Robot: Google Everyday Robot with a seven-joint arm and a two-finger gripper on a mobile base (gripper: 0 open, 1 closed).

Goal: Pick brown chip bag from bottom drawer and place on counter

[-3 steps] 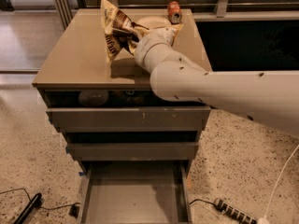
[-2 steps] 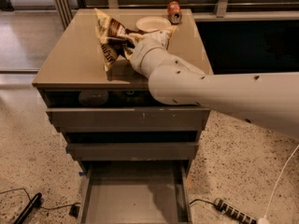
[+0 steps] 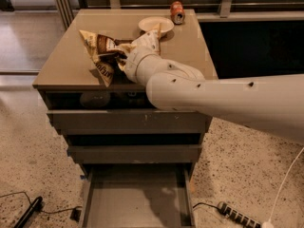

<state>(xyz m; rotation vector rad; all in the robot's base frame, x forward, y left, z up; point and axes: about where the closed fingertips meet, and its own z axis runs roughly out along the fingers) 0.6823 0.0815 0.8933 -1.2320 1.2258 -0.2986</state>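
Fingers [image 3: 123,57] clamp the brown chip bag [image 3: 99,49] over the counter [image 3: 61,66].

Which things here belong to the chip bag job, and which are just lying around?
Part of the job: the brown chip bag, gripped by the gripper above the counter; the bottom drawer, pulled open.

Just lying about: the white bowl and the orange can at the back of the counter; the power strip on the floor.
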